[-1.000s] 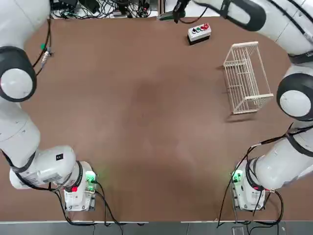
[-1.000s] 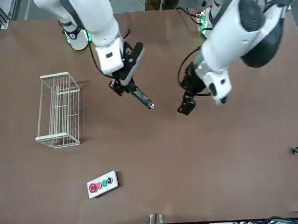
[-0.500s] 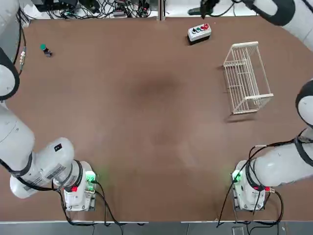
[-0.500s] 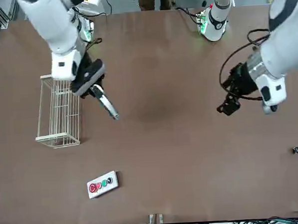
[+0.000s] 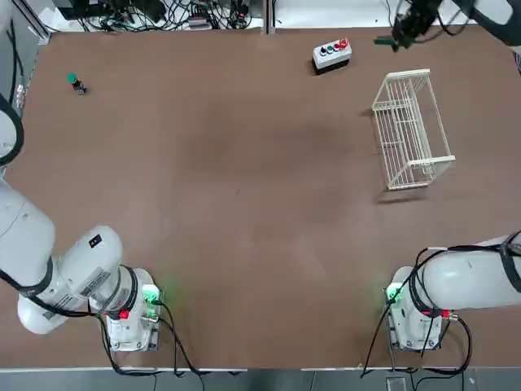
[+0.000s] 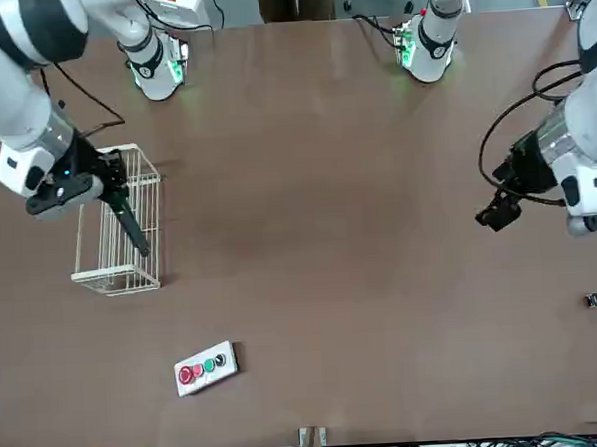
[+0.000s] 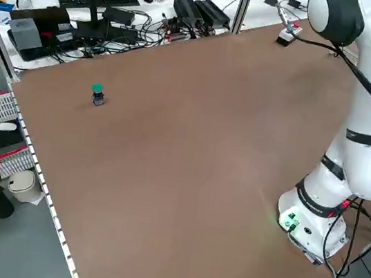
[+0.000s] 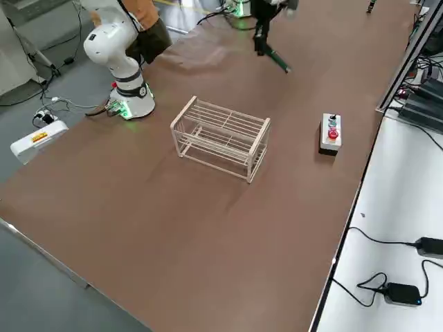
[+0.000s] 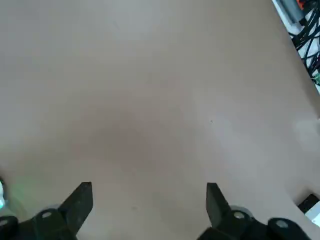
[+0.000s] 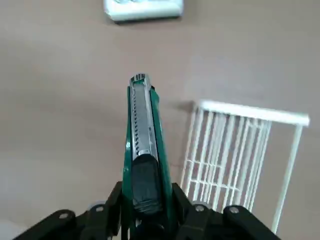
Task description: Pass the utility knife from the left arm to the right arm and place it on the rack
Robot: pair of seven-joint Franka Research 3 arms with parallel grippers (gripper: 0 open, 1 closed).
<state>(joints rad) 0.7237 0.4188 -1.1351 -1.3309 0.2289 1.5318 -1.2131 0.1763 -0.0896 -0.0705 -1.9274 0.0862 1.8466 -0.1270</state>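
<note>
Beyond the far edge of the brown table (image 5: 244, 204), a tangle of cables (image 5: 171, 12) lies on a white surface. From the robot's left to its right, the layout is as follows.

Far left: a small green-capped object (image 5: 76, 83) lies near the table's left edge; it is not part of the transfer. The left gripper (image 9: 150, 195) is over the left part of the table, jaws spread, with nothing between them. The handover appears complete. Keep this arm clear of the right arm's path.

Right of centre: a button box (image 5: 332, 54) sits near the far edge. Avoid contact with its buttons when moving the tool.

Right: the right gripper (image 10: 147, 197) is raised near the far edge, beyond the rack (image 5: 409, 73). Its jaws are pinching the utility knife (image 10: 144, 135), which projects well past the fingertips. The knife is apart from the rack.

Step in hand, as I judge it: carry the knife to the rack and place it. Bring the gripper back over the rack, then turn the knife to lie along the bars or squarely across several of them. Allow for the projecting end; it could catch the rim and shift the light frame. Lower slowly until the body is supported along its length. Release only then, and withdraw straight up. A slim body set down crookedly could roll or slip between bars.
</note>
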